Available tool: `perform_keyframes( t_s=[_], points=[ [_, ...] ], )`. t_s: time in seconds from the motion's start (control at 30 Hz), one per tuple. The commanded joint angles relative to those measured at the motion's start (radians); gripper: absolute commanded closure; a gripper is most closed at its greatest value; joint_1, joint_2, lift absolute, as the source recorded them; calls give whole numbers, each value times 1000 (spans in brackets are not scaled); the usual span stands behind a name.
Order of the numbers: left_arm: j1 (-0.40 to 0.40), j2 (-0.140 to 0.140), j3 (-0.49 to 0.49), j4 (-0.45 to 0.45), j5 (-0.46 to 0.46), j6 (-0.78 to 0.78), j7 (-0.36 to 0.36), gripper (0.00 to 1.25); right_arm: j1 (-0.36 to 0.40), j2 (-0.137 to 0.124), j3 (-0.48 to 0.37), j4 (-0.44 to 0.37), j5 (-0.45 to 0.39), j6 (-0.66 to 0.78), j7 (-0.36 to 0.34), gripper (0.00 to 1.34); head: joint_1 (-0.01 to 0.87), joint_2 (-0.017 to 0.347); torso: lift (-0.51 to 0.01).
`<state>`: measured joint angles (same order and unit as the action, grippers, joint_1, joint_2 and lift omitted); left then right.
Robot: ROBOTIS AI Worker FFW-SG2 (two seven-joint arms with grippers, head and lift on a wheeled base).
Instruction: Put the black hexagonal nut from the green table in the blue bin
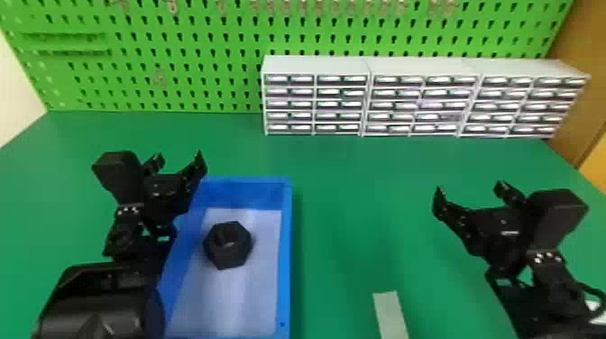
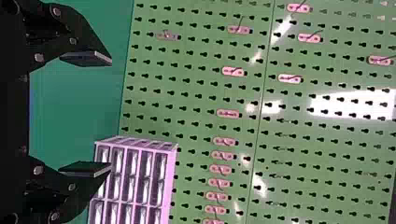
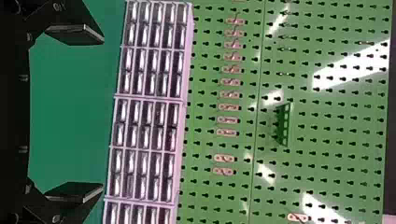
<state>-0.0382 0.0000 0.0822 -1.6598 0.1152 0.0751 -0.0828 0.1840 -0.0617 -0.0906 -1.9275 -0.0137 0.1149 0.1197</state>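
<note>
The black hexagonal nut [image 1: 227,245] lies inside the blue bin [image 1: 285,252], on its pale floor toward the far half. My left gripper [image 1: 180,164] is above the bin's far left corner, left of and beyond the nut, its fingers spread and holding nothing. In the left wrist view the left gripper [image 2: 86,113] has a wide gap between its fingers. Over the right side of the green table [image 1: 351,216], well away from the bin, is my right gripper [image 1: 469,191]. The right wrist view has the right gripper [image 3: 75,114] open too, with nothing between its fingers.
White drawer cabinets [image 1: 367,97] stand in a row along the back right of the table, against a green pegboard [image 1: 180,40]. A pale strip [image 1: 390,315] lies on the table near the front, right of the bin.
</note>
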Motion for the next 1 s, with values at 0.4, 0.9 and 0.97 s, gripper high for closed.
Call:
perform_keyframes(
  t_s=[0.4, 0.9, 0.97],
  points=[
    [0, -3, -2, 0, 0, 0, 0, 453, -5, -1, 0, 2, 0, 3, 0, 185, 686, 51, -97],
    [4, -3, -2, 0, 0, 0, 0, 453, -5, -1, 0, 2, -3, 5, 0, 185, 686, 51, -97],
    [4, -3, -2, 0, 0, 0, 0, 453, -5, -1, 2, 2, -3, 5, 0, 185, 686, 51, -97]
  ],
)
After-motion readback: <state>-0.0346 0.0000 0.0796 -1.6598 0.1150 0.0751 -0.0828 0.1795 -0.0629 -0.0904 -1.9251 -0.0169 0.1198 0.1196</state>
